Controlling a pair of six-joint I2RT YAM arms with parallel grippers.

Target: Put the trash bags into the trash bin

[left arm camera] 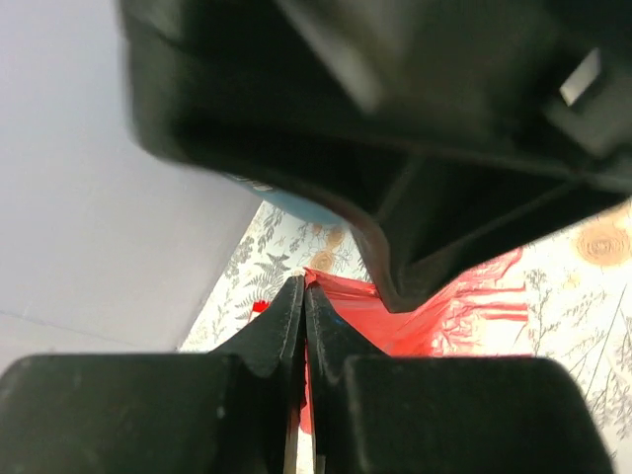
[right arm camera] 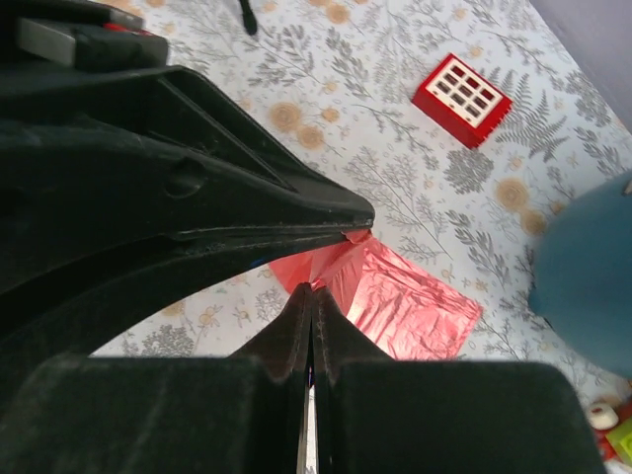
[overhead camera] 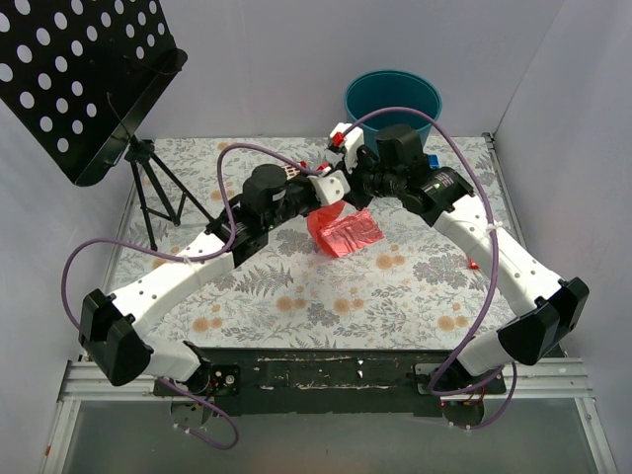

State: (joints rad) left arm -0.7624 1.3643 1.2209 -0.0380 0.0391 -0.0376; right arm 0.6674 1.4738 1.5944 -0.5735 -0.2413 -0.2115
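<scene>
A red-pink translucent trash bag [overhead camera: 346,234] hangs over the floral table, its lower part resting on the cloth. My left gripper [overhead camera: 334,195] and right gripper [overhead camera: 357,185] meet above its top edge. In the left wrist view my left gripper [left arm camera: 304,283] is shut with red film of the bag [left arm camera: 464,316] pinched at its tips. In the right wrist view my right gripper [right arm camera: 312,292] is shut on another fold of the bag [right arm camera: 410,304]. The teal trash bin [overhead camera: 392,99] stands at the back of the table behind both grippers; it also shows in the right wrist view [right arm camera: 592,286].
A black perforated panel [overhead camera: 84,79] on a tripod [overhead camera: 150,193] stands at the back left. A rigid red block with a white grid [right arm camera: 461,87] lies on the cloth. Small toys [overhead camera: 341,138] sit beside the bin. White walls enclose the table.
</scene>
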